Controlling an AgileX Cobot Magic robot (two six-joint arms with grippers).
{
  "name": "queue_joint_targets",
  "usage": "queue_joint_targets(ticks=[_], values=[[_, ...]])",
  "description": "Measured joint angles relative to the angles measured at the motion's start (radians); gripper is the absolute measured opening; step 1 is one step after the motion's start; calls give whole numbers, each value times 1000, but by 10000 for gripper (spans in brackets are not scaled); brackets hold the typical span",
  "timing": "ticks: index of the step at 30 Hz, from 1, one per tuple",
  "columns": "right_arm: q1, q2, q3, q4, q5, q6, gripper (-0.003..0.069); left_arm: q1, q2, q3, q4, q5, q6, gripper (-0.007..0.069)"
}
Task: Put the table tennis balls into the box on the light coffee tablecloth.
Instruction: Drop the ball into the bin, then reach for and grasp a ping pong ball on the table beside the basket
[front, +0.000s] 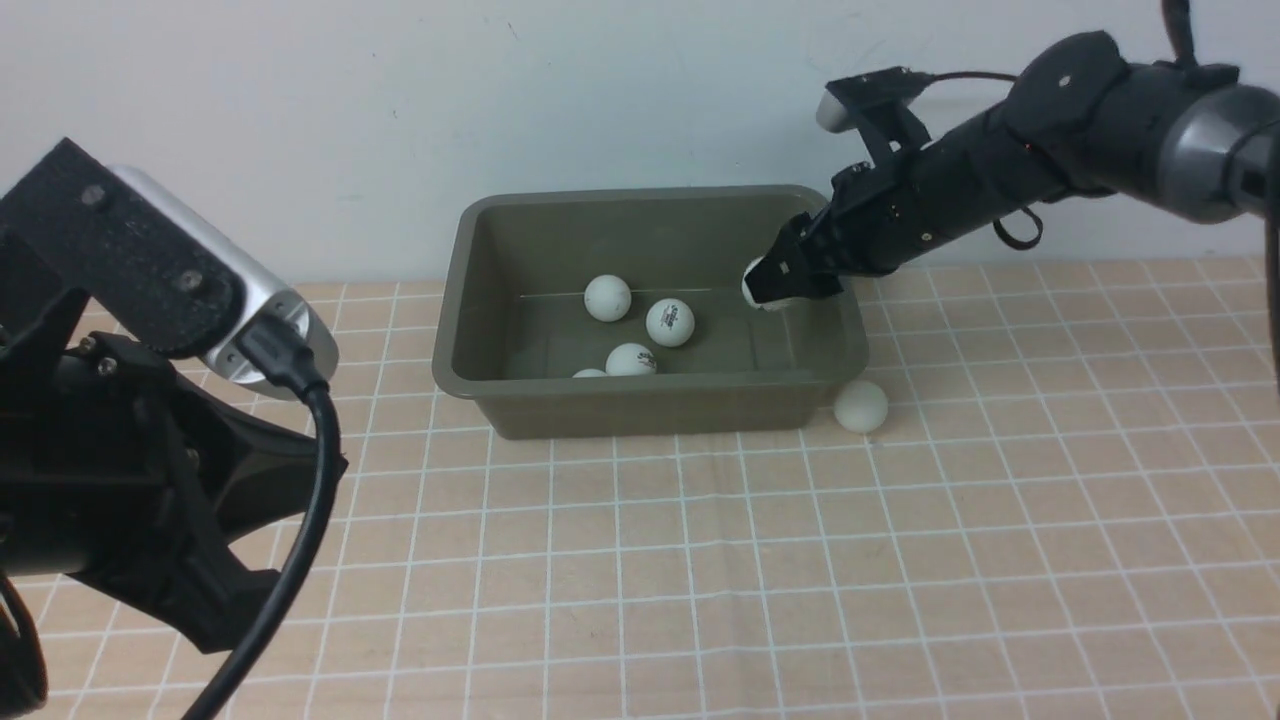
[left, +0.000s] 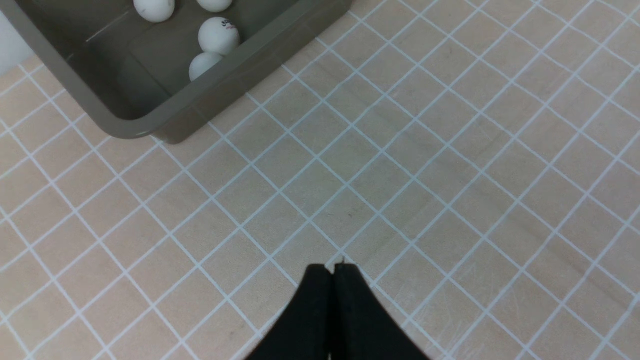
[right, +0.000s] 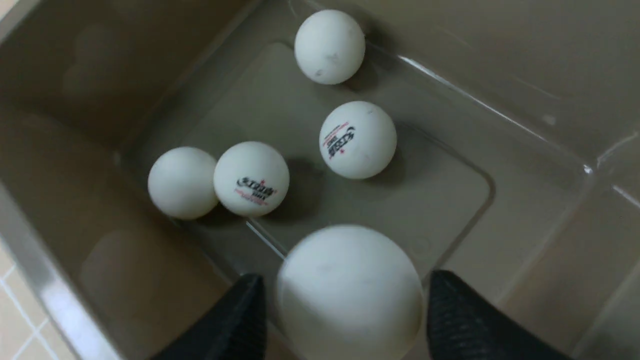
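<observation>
The olive-grey box (front: 650, 408) stands on the light coffee tablecloth (front: 700, 560). Several white table tennis balls lie on its floor, among them one with a logo (front: 670, 322) and a plain one (front: 608, 297). Another ball (front: 860, 405) rests on the cloth by the box's near right corner. My right gripper (front: 772, 285) hangs over the box's right end, open. A blurred ball (right: 350, 295) sits between its fingertips (right: 240, 310) with a thin gap on each side. My left gripper (left: 332, 267) is shut and empty above the cloth, short of the box (left: 150, 122).
A pale wall rises just behind the box. The left arm's wrist and its cable (front: 300, 480) fill the near left of the front view. Gridded cloth stretches in front of and to the right of the box.
</observation>
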Motion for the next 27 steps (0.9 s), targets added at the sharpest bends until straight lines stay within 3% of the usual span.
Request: queue_joint_targets(ticks=[2, 5, 9, 16, 21, 27], values=[[-3, 2, -21, -1, 15, 14, 489, 0, 0, 0, -2, 0, 0, -69], [-27, -16, -74, -3, 87, 18, 505, 0, 0, 0, -2, 0, 0, -69], [-109, -86, -185, -69, 279, -28, 463, 0, 0, 0, -3, 0, 0, -69], [-253, -161, -246, -200, 329, -122, 402, 0, 0, 0, -5, -1, 26, -69], [-267, -157, -199, -279, 335, -103, 399, 0, 0, 0, -6, -1, 52, -69], [-267, -162, -7, -265, 335, -113, 383, 0, 0, 0, -7, -3, 55, -69]])
